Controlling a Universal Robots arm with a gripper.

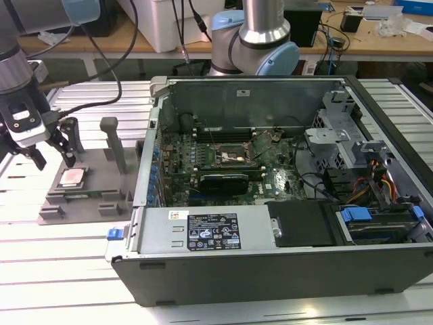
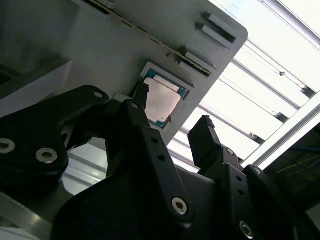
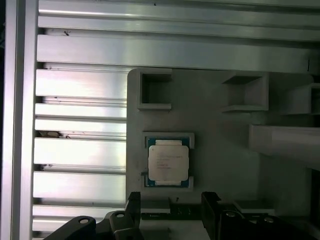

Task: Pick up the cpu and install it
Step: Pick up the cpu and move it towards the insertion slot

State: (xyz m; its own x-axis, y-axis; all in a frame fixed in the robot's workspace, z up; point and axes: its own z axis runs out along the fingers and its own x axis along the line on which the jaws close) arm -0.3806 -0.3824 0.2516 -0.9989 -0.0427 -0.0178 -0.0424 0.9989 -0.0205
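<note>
The gripper (image 1: 53,160), fingers spread apart and empty, hangs just above the cpu (image 3: 168,160), which lies flat in a recess of the grey fixture plate (image 3: 220,155). Upright posts (image 1: 114,145) stand close beside the gripper, and the open computer case (image 1: 270,271) sits beyond them.

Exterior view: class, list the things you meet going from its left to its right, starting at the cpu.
cpu → upright grey post → black socket frame → blue drive tab
</note>
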